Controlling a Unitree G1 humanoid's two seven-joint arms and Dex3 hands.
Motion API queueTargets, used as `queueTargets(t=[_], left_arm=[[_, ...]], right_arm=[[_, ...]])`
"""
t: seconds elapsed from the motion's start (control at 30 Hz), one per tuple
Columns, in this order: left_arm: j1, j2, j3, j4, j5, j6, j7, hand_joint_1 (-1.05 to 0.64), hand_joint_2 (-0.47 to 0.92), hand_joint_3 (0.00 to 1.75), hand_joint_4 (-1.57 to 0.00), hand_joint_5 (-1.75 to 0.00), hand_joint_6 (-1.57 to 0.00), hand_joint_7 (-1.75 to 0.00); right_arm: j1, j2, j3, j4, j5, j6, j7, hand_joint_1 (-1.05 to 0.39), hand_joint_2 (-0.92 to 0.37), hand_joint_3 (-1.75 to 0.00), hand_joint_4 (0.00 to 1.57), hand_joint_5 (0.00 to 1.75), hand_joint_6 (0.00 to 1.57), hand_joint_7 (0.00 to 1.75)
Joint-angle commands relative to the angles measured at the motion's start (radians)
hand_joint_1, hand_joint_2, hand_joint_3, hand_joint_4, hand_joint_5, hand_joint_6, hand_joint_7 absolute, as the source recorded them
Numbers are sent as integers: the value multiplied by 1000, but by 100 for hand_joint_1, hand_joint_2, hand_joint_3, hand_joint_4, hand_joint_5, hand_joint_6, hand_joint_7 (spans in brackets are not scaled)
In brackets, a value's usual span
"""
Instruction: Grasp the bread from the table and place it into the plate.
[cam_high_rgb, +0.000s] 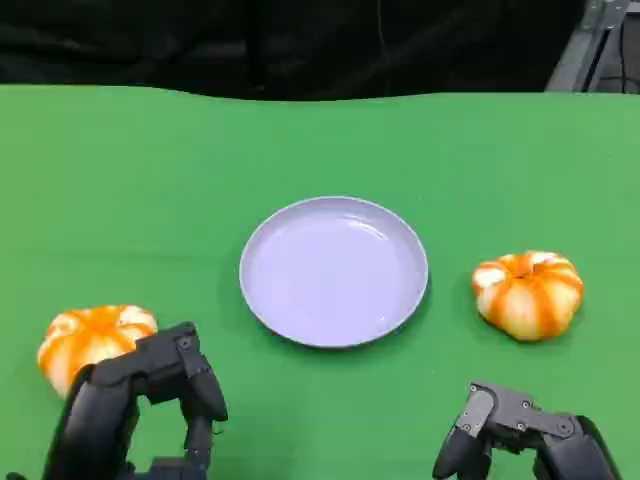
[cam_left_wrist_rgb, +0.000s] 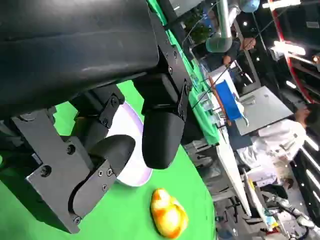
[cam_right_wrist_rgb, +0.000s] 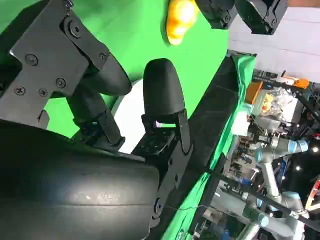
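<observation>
An empty pale lilac plate (cam_high_rgb: 335, 270) lies in the middle of the green table. One orange-and-white striped bread (cam_high_rgb: 528, 293) sits to its right, a second bread (cam_high_rgb: 95, 340) to its left. My left hand (cam_high_rgb: 140, 410) hovers just beside and in front of the left bread, fingers apart, holding nothing. My right hand (cam_high_rgb: 525, 435) hangs near the front edge, below the right bread, also empty with fingers barely spread. The left wrist view shows the plate (cam_left_wrist_rgb: 131, 150) and the far bread (cam_left_wrist_rgb: 169, 215) past my fingers (cam_left_wrist_rgb: 160, 135). The right wrist view shows the left bread (cam_right_wrist_rgb: 180, 17).
The green cloth (cam_high_rgb: 150, 180) covers the table up to a dark backdrop behind. A metal frame (cam_high_rgb: 590, 45) stands at the back right corner. In the left wrist view a person in white (cam_left_wrist_rgb: 272, 145) stands beside benches and another robot arm.
</observation>
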Motion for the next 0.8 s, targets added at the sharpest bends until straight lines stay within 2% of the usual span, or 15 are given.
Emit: queueTargets(t=[0.03, 0.4, 0.57, 0.63, 0.7, 0.73, 0.8], left_arm=[[-1, 11, 12, 7, 0, -5, -3, -2, 13, 175, -95, -175, -87, -166], [-2, 9, 13, 9, -8, -3, -4, -4, 12, 175, -95, -175, -87, -165], [1, 0, 22, -1, -21, 14, 6, -2, 14, 175, -90, -169, -84, -153], [-1, -3, 31, -7, -21, 26, 14, -4, 23, 156, -81, -149, -78, -128], [-11, -2, 45, -5, -15, 37, 19, -7, 31, 137, -77, -139, -74, -115], [-16, -2, 53, -4, -6, 45, 25, -7, 34, 126, -71, -131, -67, -105], [-26, 0, 67, 0, 28, 51, 41, -9, 37, 115, -67, -124, -62, -95]], right_arm=[[4, -3, -4, -3, 8, 4, 1, 1, -17, -164, 87, 175, 84, 141], [5, -1, -4, -1, -1, -2, -6, 1, -18, -164, 87, 175, 84, 141], [4, 1, 0, -5, -9, -1, -7, 2, -18, -164, 87, 175, 84, 141], [6, 2, 4, -7, -14, -1, -8, 2, -18, -164, 87, 175, 84, 142], [7, 5, 8, -10, -17, 1, -10, 2, -18, -164, 88, 175, 84, 142], [8, 6, 9, -11, -18, 2, -10, 2, -18, -164, 88, 175, 84, 142], [9, 8, 12, -13, -16, 5, -9, 2, -18, -164, 88, 175, 83, 142]])
